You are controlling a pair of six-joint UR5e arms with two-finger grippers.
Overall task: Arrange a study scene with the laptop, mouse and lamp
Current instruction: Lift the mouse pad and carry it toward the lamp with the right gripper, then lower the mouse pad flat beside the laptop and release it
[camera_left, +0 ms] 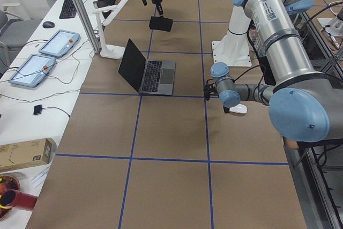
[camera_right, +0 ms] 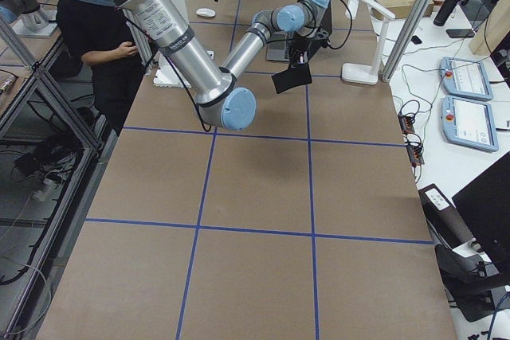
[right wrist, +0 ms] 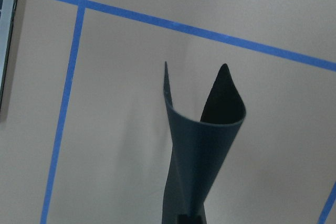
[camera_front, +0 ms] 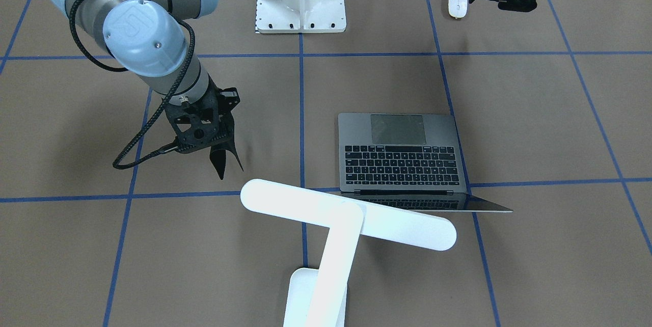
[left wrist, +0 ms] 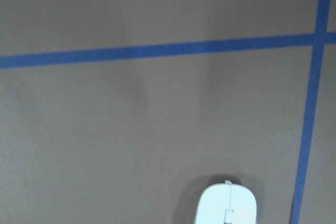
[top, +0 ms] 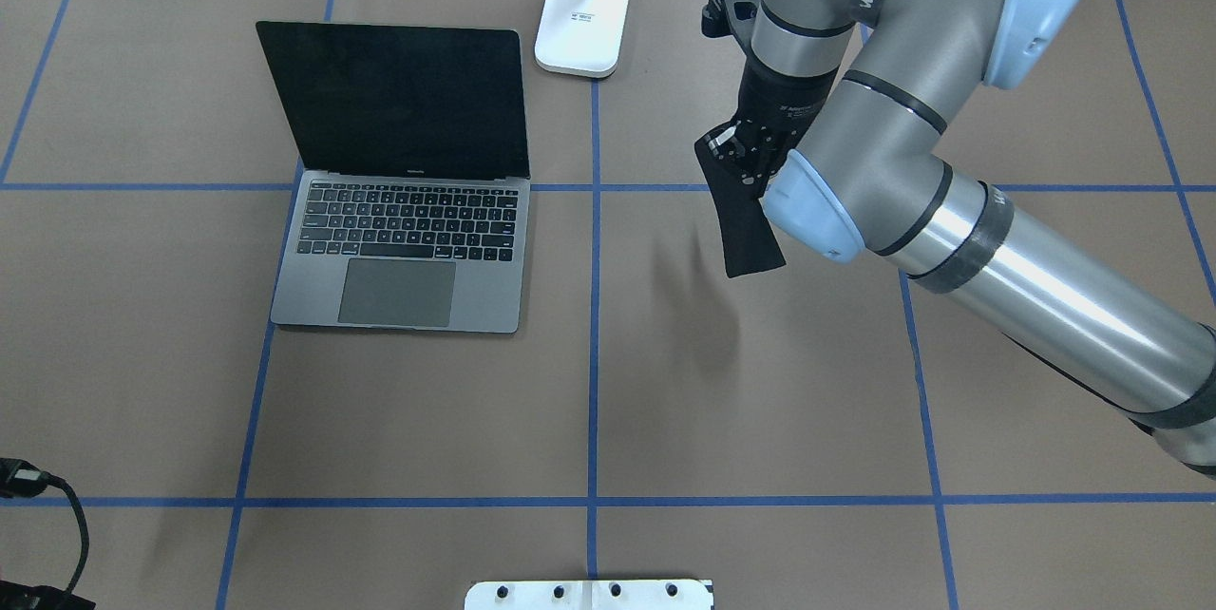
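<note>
The right arm's joint cap (camera_front: 135,24) reads "UR" (lamp (top: 581,49) label (top: 581,18) illegible).

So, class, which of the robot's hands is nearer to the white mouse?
Left. The left hand is just beside the mouse; the right hand, holding a black mouse pad, is far off, on the laptop's other side.

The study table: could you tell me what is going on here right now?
The right tool holds a curled black mouse pad up off the table, beside the open laptop. The lamp stands at the far edge by the laptop's screen. The white mouse lies near the robot's base, with the left tool beside it, apart from it.
</note>
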